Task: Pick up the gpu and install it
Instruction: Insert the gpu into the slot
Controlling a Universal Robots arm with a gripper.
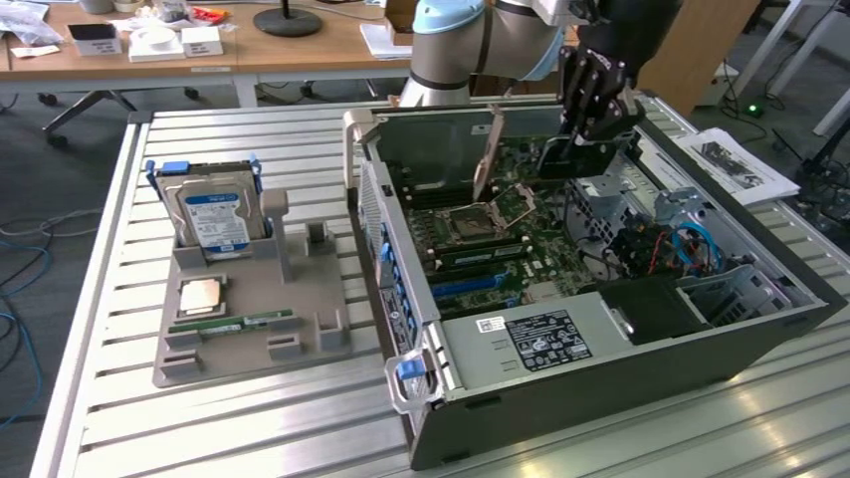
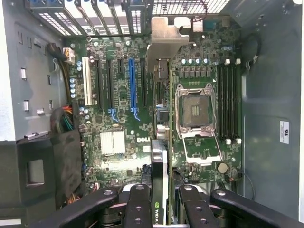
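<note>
1. Wrist view is showing you the claw (image 2: pixel 163 192) clamping its black, jointed metal fingers (image 2: pixel 137 204) on both flat faces of the gpu (image 2: pixel 164 45), so the jaws are standing partly apart with the card between them.
2. You are looking at the gpu edge-on: a thin dark card with a green logo patch near the grip and a dull silver-tan, stepped metal bracket at its far end.
3. The card is hanging inside the open computer case (image 2: pixel 270 95), over the green motherboard (image 2: pixel 118 102). It is sitting between the long blue slot (image 2: pixel 132 88) and the square, metal-framed processor socket (image 2: pixel 194 111). You cannot tell whether its lower edge is touching the board.
4. Exterior view is giving you the claw (image 1: pixel 580 159) reaching down into the dark, boxy computer case (image 1: pixel 598 388). The gpu's metal bracket is showing as a slim tan strip, tilted a little, above the motherboard (image 1: pixel 531 249).
5. Toward the exterior view's left, a grey moulded holder (image 1: pixel 253 349) is sitting on the ribbed aluminium counter (image 1: pixel 199 428), well apart from the claw.
6. That holder is carrying an upright silver hard drive (image 1: pixel 213 214) with a blue label, a small square metal-topped chip (image 1: pixel 202 294) and a narrow green memory stick (image 1: pixel 233 324) lying flat.
</note>
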